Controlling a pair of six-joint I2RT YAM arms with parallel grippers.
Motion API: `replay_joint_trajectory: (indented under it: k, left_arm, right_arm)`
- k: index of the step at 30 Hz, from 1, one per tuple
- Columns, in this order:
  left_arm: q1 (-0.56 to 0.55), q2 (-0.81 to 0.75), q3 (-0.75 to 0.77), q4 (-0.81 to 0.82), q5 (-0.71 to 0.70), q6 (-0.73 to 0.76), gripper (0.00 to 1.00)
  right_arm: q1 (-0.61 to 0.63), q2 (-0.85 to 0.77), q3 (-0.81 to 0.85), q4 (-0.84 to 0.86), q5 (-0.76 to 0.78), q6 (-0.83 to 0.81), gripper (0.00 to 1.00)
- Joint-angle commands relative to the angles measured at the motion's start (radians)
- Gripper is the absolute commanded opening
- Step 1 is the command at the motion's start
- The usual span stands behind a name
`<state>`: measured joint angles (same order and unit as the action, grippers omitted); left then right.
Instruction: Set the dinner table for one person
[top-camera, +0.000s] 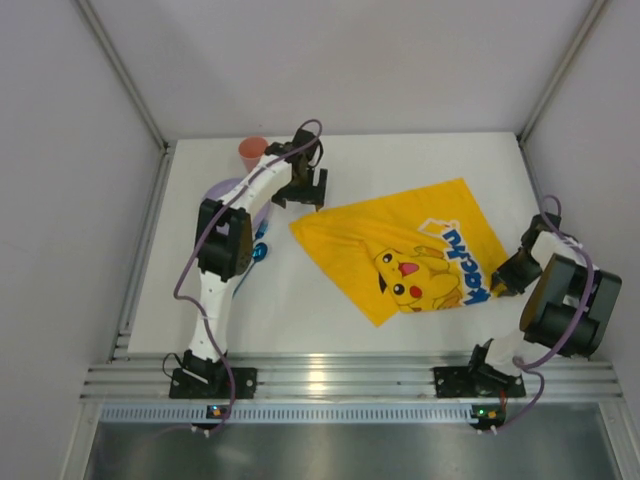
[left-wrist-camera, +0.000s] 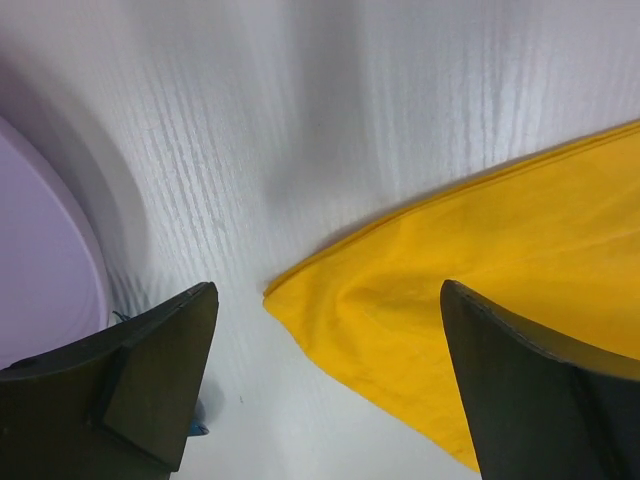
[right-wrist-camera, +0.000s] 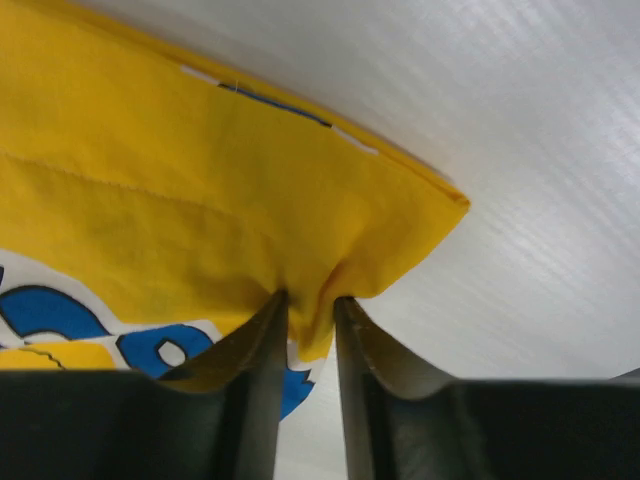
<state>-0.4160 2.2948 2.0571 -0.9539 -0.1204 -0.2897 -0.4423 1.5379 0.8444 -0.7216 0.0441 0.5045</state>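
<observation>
A yellow Pikachu-printed cloth (top-camera: 410, 250) lies spread on the white dinner table (top-camera: 340, 170). My right gripper (top-camera: 503, 283) is shut on the cloth's right corner; in the right wrist view the yellow fabric (right-wrist-camera: 230, 200) bunches between the jaws of that gripper (right-wrist-camera: 310, 310). My left gripper (top-camera: 302, 192) is open just above the cloth's far left corner (left-wrist-camera: 290, 290), its fingers (left-wrist-camera: 160, 380) straddling that corner without touching it. A lilac plate (top-camera: 228, 190) and a pink cup (top-camera: 252, 150) sit at the far left, partly hidden by the left arm.
Blue cutlery (top-camera: 260, 250) lies beside the left arm. The ribbed aluminium rail (top-camera: 340, 380) runs along the near edge. Grey walls enclose the table on three sides. The plate's rim (left-wrist-camera: 50, 250) shows at the left of the left wrist view.
</observation>
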Motion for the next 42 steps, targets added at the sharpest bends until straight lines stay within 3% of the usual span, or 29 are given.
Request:
replay_joint_trajectory:
  k: [1,5,6,9,11,17,22,29,35,39,40,42]
  left_arm:
    - [-0.021,-0.027,0.049,-0.042,-0.010,-0.015,0.98]
    - [-0.061,-0.090,0.060,-0.034,-0.022,-0.028,0.98]
    - [-0.078,-0.103,0.052,-0.031,-0.021,-0.034,0.98]
    - [-0.134,-0.158,-0.001,-0.026,-0.012,-0.055,0.97]
    - [-0.174,-0.198,-0.078,-0.019,-0.013,-0.069,0.96]
    - [-0.377,-0.291,-0.339,0.044,0.036,-0.143,0.90]
    - [-0.457,-0.345,-0.529,0.144,0.161,-0.236,0.89]
    - [-0.513,-0.310,-0.526,0.149,0.189,-0.278,0.88]
    - [-0.537,-0.261,-0.523,0.201,0.206,-0.319,0.80]
    - [-0.537,-0.207,-0.503,0.205,0.208,-0.345,0.64]
    - [-0.538,-0.199,-0.499,0.204,0.206,-0.347,0.56]
    - [-0.538,-0.178,-0.491,0.198,0.194,-0.351,0.51]
  right_arm:
    - [0.043,-0.022,-0.067,-0.016,-0.101,-0.018,0.33]
    - [0.073,-0.087,-0.068,-0.022,-0.141,-0.017,0.47]
    - [0.076,-0.113,-0.064,-0.038,-0.142,-0.015,0.58]
    - [0.079,-0.173,-0.025,-0.085,-0.124,-0.020,0.72]
    - [0.079,-0.206,0.021,-0.125,-0.102,-0.021,0.76]
    - [0.109,-0.254,0.140,-0.237,-0.139,0.008,0.75]
    - [0.169,-0.312,0.170,-0.282,-0.150,0.043,0.74]
    - [0.197,-0.369,0.119,-0.282,-0.199,0.066,0.74]
    - [0.226,-0.432,0.067,-0.292,-0.213,0.069,0.74]
    - [0.238,-0.453,0.064,-0.318,-0.193,0.060,0.73]
    - [0.243,-0.458,0.064,-0.322,-0.193,0.058,0.74]
    - [0.247,-0.469,0.058,-0.323,-0.190,0.057,0.74]
